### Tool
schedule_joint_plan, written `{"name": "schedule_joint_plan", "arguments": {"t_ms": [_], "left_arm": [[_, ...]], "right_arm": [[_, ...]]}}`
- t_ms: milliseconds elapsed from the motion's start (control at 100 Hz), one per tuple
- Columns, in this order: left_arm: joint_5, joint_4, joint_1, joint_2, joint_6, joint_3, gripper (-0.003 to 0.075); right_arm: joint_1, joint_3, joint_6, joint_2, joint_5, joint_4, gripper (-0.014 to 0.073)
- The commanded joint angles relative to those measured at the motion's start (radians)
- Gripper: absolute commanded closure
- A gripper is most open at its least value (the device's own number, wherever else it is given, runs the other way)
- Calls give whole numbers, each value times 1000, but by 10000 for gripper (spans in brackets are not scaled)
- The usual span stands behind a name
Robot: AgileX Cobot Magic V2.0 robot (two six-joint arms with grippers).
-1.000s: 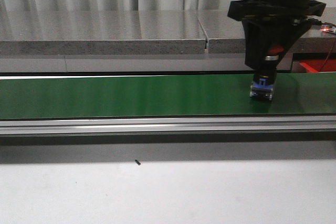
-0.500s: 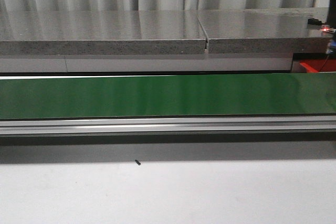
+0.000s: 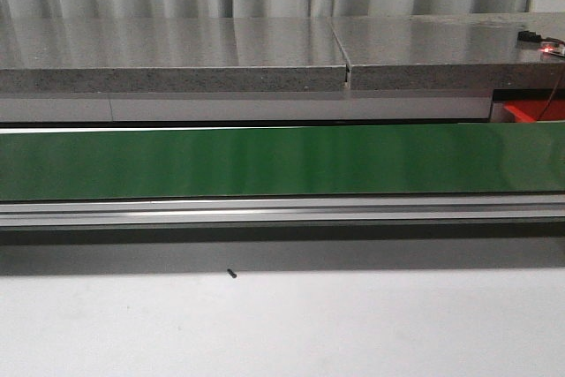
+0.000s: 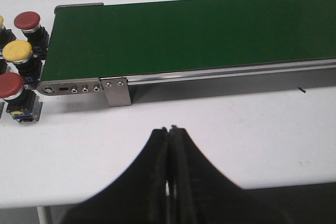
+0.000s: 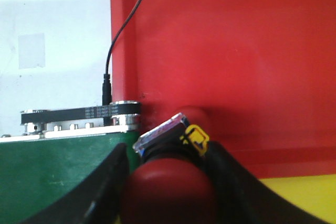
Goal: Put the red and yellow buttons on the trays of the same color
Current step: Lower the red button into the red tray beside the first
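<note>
Nothing much is seen in the front view: just the green conveyor belt running across the white bench, a grey stone-look ledge behind it, and a corner of the red tray peeking out at about 3 o'clock. No arm is caught in that shot at all.

In the right wrist view, the right pincer is clamped on a red button, red cap toward the camera and the blue-and-yellow body sticking out past the fingers. It's held right over the edge where the belt's end roller meets the red tray, whose wall and floor fill most of the frame. A strip of the yellow tray is seen just beside the red one. A black cable is plugged in next to the roller. Whether the button is touching the tray can't be told from here.

In the left wrist view, the left pincer is pressed together with nothing between the fingers, held above the bare bench in front of the belt. Off the far end of the belt, more buttons are lined up on the bench: a red one, a yellow one and another red one, close together, the yellow between the two reds.
</note>
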Motion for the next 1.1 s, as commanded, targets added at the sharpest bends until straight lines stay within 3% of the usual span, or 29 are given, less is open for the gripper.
{"name": "schedule_joint_plan", "arguments": {"t_ms": [0,440,910,1010,1090], "left_arm": [[-62,-17,-8,11,-2,-25,741],[-62,-17,-8,11,-2,-25,741],[-62,-17,-8,11,-2,-25,741],[-62,-17,-8,11,-2,-25,741],[-62,-17,-8,11,-2,-25,741]], "right_arm": [[-7,-74,-8,8,-36,20,404],[-7,-310,-8,253,-19,54,404],[-7,-320,-8,375,-67,50,395],[-7,-320,-8,380,-65,50,340],[-7,-320,-8,381,-69,50,215]]}}
